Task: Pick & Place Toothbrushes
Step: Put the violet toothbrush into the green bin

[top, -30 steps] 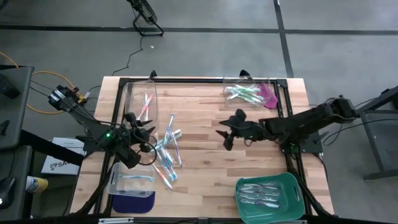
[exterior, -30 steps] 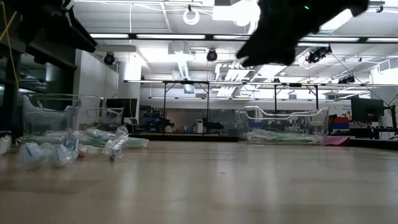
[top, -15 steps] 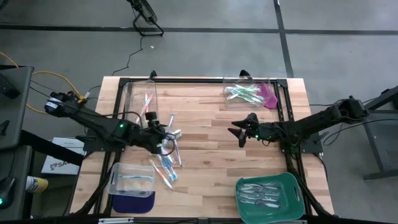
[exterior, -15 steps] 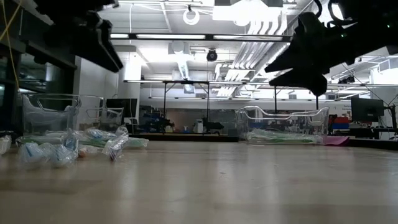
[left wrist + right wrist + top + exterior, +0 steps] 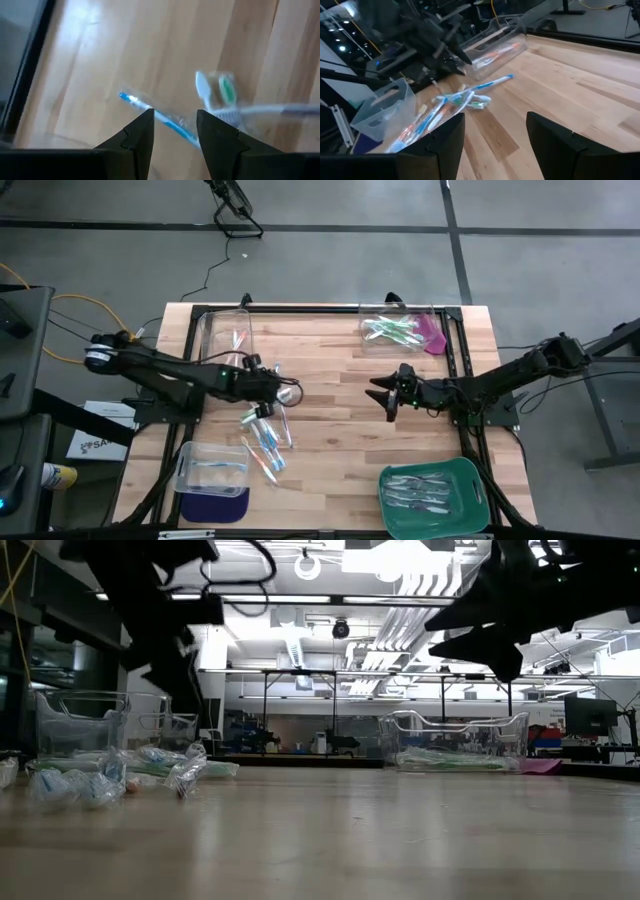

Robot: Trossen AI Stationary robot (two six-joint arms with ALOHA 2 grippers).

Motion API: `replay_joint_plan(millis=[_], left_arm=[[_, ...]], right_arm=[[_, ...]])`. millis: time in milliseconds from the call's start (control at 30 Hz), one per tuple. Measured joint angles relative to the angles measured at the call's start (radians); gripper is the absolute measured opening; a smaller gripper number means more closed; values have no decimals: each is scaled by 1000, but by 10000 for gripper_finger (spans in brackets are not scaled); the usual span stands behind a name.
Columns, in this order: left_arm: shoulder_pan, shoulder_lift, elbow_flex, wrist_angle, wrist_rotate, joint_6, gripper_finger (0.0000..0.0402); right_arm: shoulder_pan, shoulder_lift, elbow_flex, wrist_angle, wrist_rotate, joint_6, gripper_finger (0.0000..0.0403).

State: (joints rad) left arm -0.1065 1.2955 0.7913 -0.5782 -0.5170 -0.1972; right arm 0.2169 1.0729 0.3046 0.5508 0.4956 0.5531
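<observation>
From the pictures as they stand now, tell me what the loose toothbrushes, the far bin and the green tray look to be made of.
Toothbrushes: likely plastic; thin coloured handles, some seemingly in glossy clear wrap that catches light.
Far bin: clear hard plastic, apparently; the green brushes inside show through its walls.
Green tray: opaque moulded plastic, probably; even colour, rounded rim, slight sheen.
Table: wood, smooth-finished; plank seams and grain show.

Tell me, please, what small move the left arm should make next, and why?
Probably lower the left end effector straight onto the blue toothbrush and close. Its fingers are open with the brush running between them, at the edge of the loose pile of toothbrushes on the table. The right end effector hovers open mid-table, holding nothing.
</observation>
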Motion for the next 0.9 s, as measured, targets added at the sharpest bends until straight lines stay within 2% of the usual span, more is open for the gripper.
replay_joint_plan(millis=[200, 333, 467, 767, 900], left_arm=[[14, 62, 0, 5, 124, 360, 143], [-15, 91, 0, 39, 135, 487, 143], [-51, 109, 0, 108, 141, 680, 143], [-127, 155, 0, 162, 141, 941, 143], [-137, 163, 0, 161, 152, 960, 143]], right_arm=[[0, 0, 0, 0, 0, -8, 205], [0, 0, 0, 0, -1, -8, 205], [0, 0, 0, -1, 0, -8, 205], [0, 1, 0, -5, 0, -8, 205], [0, 1, 0, -10, 0, -8, 205]])
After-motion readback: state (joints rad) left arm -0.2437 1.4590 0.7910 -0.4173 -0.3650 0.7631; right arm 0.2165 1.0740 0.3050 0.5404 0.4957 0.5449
